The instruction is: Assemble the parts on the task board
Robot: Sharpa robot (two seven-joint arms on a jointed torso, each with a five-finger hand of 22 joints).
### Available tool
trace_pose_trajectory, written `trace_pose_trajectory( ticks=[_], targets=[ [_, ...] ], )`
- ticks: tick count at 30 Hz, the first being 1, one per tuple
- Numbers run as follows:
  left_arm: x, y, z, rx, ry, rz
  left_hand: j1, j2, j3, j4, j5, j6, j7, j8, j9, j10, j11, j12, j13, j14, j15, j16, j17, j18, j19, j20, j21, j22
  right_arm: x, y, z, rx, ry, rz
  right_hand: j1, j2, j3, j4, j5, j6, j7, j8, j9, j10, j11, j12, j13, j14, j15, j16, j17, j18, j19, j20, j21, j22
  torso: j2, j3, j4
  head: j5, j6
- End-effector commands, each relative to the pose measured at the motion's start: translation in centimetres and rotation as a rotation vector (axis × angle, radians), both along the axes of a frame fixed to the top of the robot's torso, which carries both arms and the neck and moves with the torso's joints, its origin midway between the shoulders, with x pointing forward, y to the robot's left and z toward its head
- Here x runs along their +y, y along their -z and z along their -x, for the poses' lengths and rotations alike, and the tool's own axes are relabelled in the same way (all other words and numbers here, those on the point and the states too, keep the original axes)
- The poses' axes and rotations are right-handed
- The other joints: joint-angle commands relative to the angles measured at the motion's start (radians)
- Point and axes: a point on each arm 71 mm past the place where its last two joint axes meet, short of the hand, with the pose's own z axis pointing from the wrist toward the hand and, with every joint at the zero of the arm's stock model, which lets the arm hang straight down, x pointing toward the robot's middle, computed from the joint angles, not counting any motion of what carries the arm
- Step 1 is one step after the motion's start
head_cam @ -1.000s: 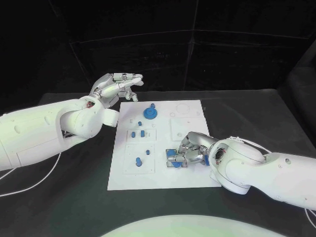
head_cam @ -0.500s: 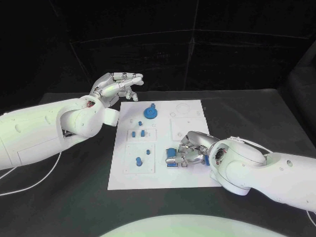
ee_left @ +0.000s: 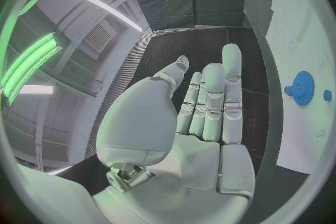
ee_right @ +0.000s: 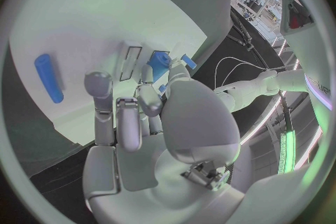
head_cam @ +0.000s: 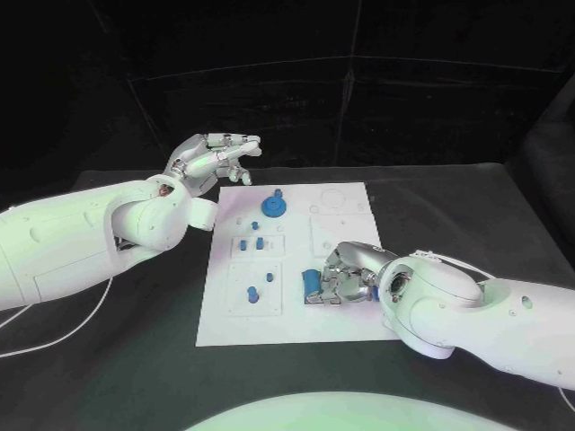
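The white task board (head_cam: 346, 202) lies in the middle of the black table. A blue gear (head_cam: 273, 206) stands near its far end, and several small blue parts (head_cam: 250, 242) sit in the left column, among them a blue peg (head_cam: 252, 292). My right hand (head_cam: 343, 277) hovers above the board's right middle, closed and holding nothing. The right wrist view shows a blue block (ee_right: 159, 61) on the board past the fingertips and the blue peg (ee_right: 47, 78) lying further off. My left hand (head_cam: 215, 158) hovers past the board's far left corner, fingers straight, holding nothing.
The left wrist view shows my left hand (ee_left: 210, 106) above the black table, with the board's edge (ee_left: 297, 33) and blue gear (ee_left: 302, 87) to one side. White cables (head_cam: 55, 332) trail on the table under the left arm.
My right hand has barely moved, and the blue block lies where it did. The left hand has stayed where it was.
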Motion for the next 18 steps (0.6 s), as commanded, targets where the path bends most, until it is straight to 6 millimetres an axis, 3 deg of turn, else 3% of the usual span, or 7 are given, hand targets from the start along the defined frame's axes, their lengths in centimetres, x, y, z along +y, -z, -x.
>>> trace_pose_trajectory(
  ticks=[1,7,13,15,18],
  targets=[
    [-0.07,-0.09,-0.02,-0.003,0.007,0.006,0.0,0.011,-0.005,0.0,0.001,-0.004,0.006,-0.002,0.001,-0.007,0.001,0.002,-0.001,-0.002,0.005,0.006,-0.001,0.013,0.006,0.004,-0.006,-0.002,-0.12,-0.01,-0.2,-0.017,-0.007,0.036,0.008,0.004,-0.002,-0.005,0.005,0.002,-0.003,0.005,0.001,0.001,-0.006,-0.002,0.001,0.075,-0.006,-0.001,0.098,-0.003,0.004,-0.002,-0.001,0.001,0.001,-0.0006,0.0015,0.0,0.0],
    [0.05,-0.08,0.0,-0.002,0.005,0.005,0.0,0.011,-0.005,0.0,0.001,-0.004,0.006,-0.002,0.001,-0.007,0.001,0.002,-0.001,-0.002,0.005,0.006,-0.001,0.013,0.006,0.004,-0.006,-0.002,-0.14,0.08,-0.15,-0.007,-0.02,0.045,0.008,0.001,-0.009,-0.006,0.006,0.004,-0.004,0.007,0.003,0.002,-0.006,-0.002,0.001,0.075,-0.006,-0.001,0.098,-0.003,0.004,-0.002,-0.001,0.001,0.003,-0.0011,-0.0015,0.004,-0.002],
    [0.14,-0.08,0.04,-0.001,0.005,0.005,0.001,0.011,-0.006,0.0,0.001,-0.005,0.007,-0.002,0.001,-0.008,0.001,0.003,-0.001,-0.003,0.005,0.005,-0.002,0.013,0.006,0.005,-0.006,-0.002,-0.04,0.14,0.03,0.009,-0.045,0.047,0.019,-0.019,-0.034,-0.02,-0.011,0.001,-0.003,0.01,0.006,0.001,-0.005,-0.006,0.001,0.075,-0.006,-0.003,0.096,-0.002,0.002,-0.002,-0.004,-0.003,0.002,-0.0009,-0.002,0.005,-0.004],
    [0.18,-0.09,0.05,-0.001,0.005,0.005,0.001,0.011,-0.006,0.0,0.001,-0.005,0.007,-0.002,0.001,-0.008,0.001,0.003,-0.001,-0.003,0.005,0.005,-0.002,0.013,0.006,0.005,-0.006,-0.002,0.0,0.14,0.09,0.013,-0.053,0.045,0.014,-0.028,-0.051,-0.021,-0.046,-0.001,-0.002,0.011,0.008,0.0,-0.004,-0.009,0.0,0.074,-0.005,-0.004,0.094,-0.002,0.0,-0.001,-0.006,-0.005,0.002,-0.0011,-0.0014,0.005,-0.005],
    [0.26,-0.09,0.08,-0.001,0.004,0.005,0.001,0.011,-0.006,0.0,0.001,-0.005,0.007,-0.002,0.001,-0.008,0.001,0.003,-0.001,-0.003,0.005,0.005,-0.002,0.013,0.006,0.005,-0.006,-0.002,-0.01,0.08,0.19,0.014,-0.06,0.039,-0.007,-0.048,-0.08,-0.006,-0.148,-0.005,-0.002,0.013,0.01,-0.001,-0.004,-0.011,0.0,0.074,-0.004,-0.006,0.092,-0.002,-0.001,-0.001,-0.009,-0.008,0.002,-0.0012,-0.0006,0.005,-0.006]
  ],
)
